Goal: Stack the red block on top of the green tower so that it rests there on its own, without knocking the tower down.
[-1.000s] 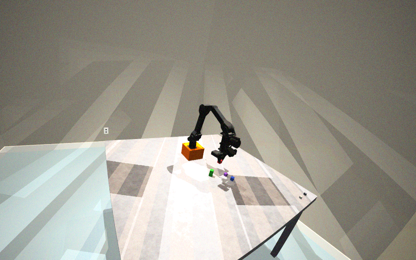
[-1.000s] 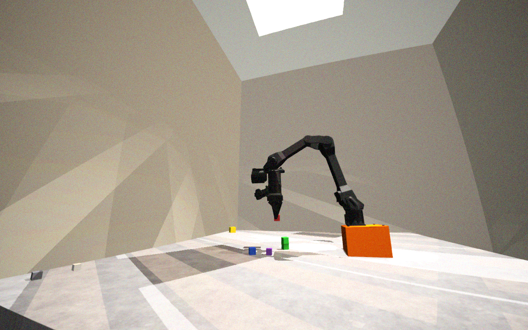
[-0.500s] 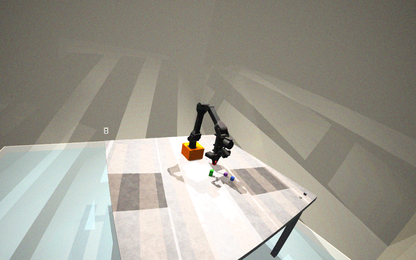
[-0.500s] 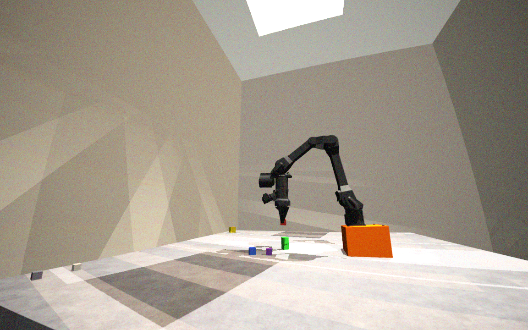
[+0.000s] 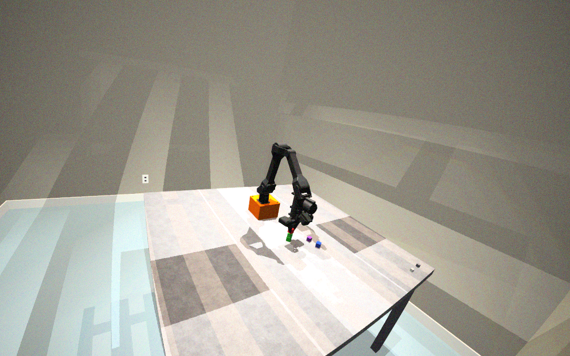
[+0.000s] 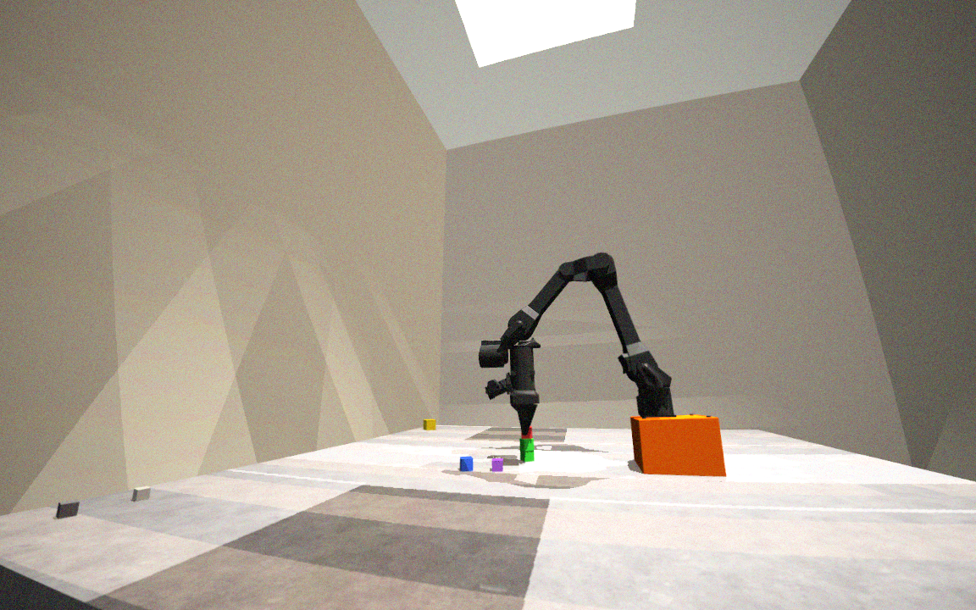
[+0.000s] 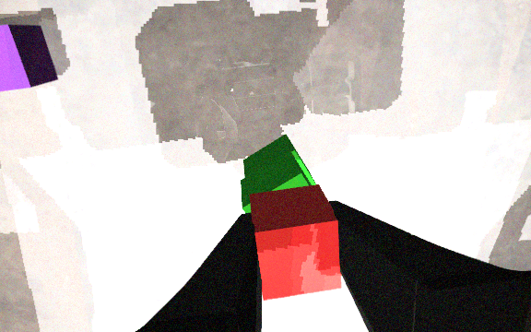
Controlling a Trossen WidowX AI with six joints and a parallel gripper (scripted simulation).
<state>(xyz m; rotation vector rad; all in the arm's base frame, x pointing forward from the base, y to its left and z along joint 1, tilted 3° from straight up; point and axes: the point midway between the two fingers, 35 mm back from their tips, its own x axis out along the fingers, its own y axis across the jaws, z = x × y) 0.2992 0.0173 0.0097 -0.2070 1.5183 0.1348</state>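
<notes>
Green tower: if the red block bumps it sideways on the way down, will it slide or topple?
The green tower stands taller than wide, so a high sideways bump likely tips it. Its two blocks look slightly twisted apart in the wrist view, so the top one may shift alone. The red block, clamped in the gripper, looks rigid.
</notes>
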